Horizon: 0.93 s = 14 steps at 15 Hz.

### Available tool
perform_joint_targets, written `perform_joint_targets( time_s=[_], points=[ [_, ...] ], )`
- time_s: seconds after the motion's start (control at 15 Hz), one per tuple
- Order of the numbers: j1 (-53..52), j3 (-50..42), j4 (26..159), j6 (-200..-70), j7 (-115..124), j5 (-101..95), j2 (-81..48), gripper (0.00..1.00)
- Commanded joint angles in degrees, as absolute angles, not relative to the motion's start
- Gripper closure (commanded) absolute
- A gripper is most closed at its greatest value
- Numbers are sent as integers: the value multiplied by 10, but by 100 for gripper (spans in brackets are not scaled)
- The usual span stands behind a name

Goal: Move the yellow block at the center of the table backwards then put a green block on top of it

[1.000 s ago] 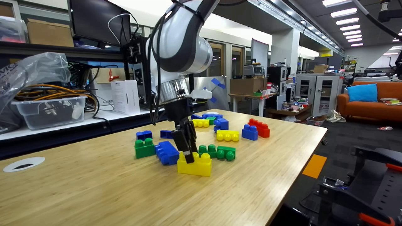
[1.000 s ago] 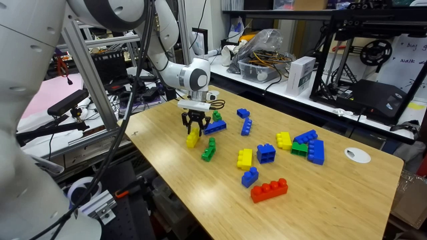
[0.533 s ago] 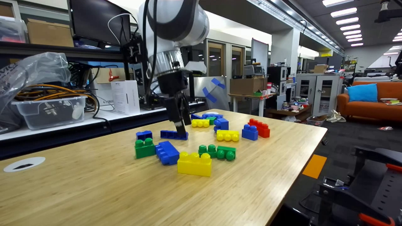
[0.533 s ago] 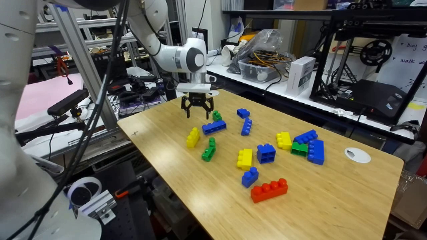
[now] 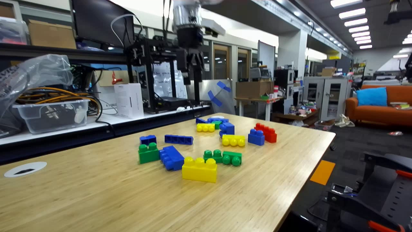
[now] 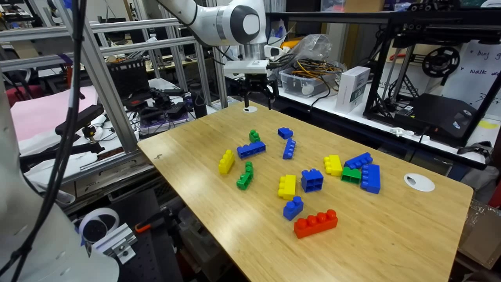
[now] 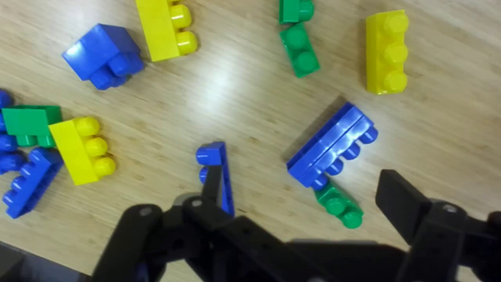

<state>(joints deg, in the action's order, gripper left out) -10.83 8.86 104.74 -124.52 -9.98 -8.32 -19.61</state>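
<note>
Spread and empty, the end effector (image 6: 258,105) hung above the desk (image 6: 391,219), seemingly between moving and stacking; the next move likely called for descending on a small green block (image 7: 339,205) beside a blue brick (image 7: 331,145). Past that brick, the yellow block (image 7: 384,53) sat near but apart, glossy, bare studs up.

Counter (image 6: 372,223) pale wood-grain, pincer (image 6: 258,106) black. Three-stud brick (image 5: 199,172) plain yellow, two-stud brick (image 7: 300,51) plain green, four-stud brick (image 6: 316,226) red. Sofa (image 5: 383,112) orange from here, cushion (image 5: 372,96) blue.
</note>
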Motion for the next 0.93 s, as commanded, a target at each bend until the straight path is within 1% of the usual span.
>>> perform_joint_targets(
  time_s=[0.0,0.33,0.53,0.87],
  points=[
    [-92,66,995,-1236,-37,-60,-240,0],
    [-71,36,897,-1200,46,-11,-336,0],
    [-55,27,825,-1146,80,28,-397,0],
    [-38,25,733,-1055,160,99,-463,0]
  ],
)
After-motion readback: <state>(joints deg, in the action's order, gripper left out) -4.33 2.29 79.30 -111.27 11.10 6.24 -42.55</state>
